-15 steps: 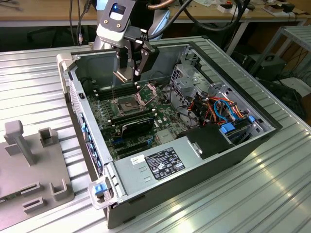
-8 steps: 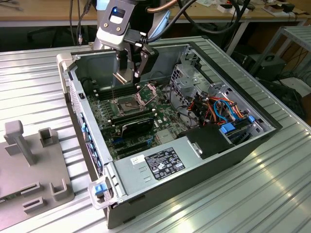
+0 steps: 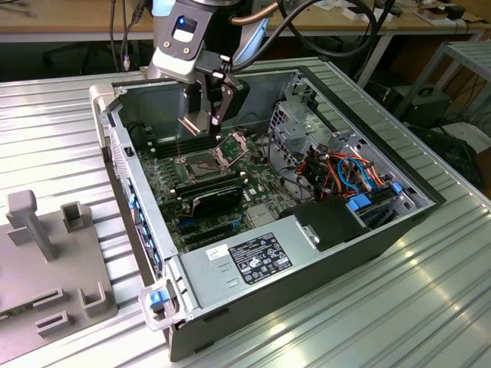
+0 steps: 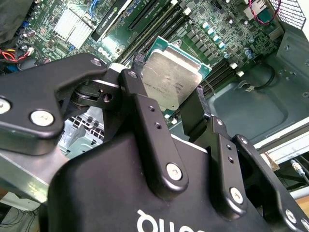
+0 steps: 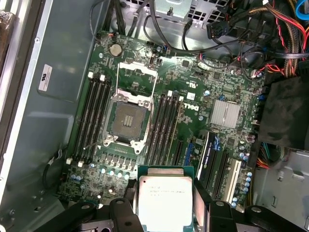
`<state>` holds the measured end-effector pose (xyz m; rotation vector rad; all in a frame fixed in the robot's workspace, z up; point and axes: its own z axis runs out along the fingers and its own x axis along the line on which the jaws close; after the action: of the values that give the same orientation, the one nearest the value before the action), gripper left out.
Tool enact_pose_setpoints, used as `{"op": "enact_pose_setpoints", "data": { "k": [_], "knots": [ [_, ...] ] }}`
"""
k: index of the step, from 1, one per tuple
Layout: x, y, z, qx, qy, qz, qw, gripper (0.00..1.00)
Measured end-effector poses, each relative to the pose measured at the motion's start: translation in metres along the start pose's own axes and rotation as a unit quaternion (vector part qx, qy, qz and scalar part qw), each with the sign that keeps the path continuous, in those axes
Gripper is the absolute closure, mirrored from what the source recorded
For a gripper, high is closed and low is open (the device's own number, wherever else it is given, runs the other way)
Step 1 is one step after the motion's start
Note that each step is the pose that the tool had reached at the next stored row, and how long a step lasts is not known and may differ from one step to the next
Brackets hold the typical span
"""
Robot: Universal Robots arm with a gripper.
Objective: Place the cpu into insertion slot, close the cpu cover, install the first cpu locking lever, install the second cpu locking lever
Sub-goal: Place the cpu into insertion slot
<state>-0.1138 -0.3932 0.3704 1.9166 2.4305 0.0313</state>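
Silvery-beige metal marked the top of the cpu (image 5: 165, 195), which was clamped by its opposite edges between the black fingers of the gripper (image 5: 165, 209) and hung in the air above the green motherboard (image 5: 193, 96), apart from it. In the first wrist view the insertion slot (image 5: 127, 121) lay bare, its dark contact field exposed. The cpu was offset to one side of the slot, not over it. The cpu cover (image 5: 119, 79) was swung open on its hinge beside the slot, and in the exterior view a thin wire lever (image 3: 178, 144) stood raised next to the socket.

Judged from this, none of the four steps was complete. The chip was not yet seated, the cover was not closed, and neither lever was latched.

The motherboard sat inside an open computer case (image 3: 307, 268) lying on its side, with a bundle of coloured cables (image 3: 353, 172) toward the exterior view's right. The case rested on a ribbed aluminium table (image 3: 430, 307). A grey fixture plate (image 3: 46, 268) with upright blocks lay on the exterior view's left. Behind the table ran a wooden bench (image 3: 77, 15) and hanging leads.
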Motion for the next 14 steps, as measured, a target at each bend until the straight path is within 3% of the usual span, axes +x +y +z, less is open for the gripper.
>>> {"op": "enact_pose_setpoints", "data": {
  "k": [9, 14],
  "knots": [
    [0.0, 0.0, 0.0003, -0.0001, -0.0001, 0.0, 1.0, 0.45],
    [0.0002, 0.0003, 0.0034, 0.0005, 0.0001, 0.001, 1.0, 0.45]
  ]
}}
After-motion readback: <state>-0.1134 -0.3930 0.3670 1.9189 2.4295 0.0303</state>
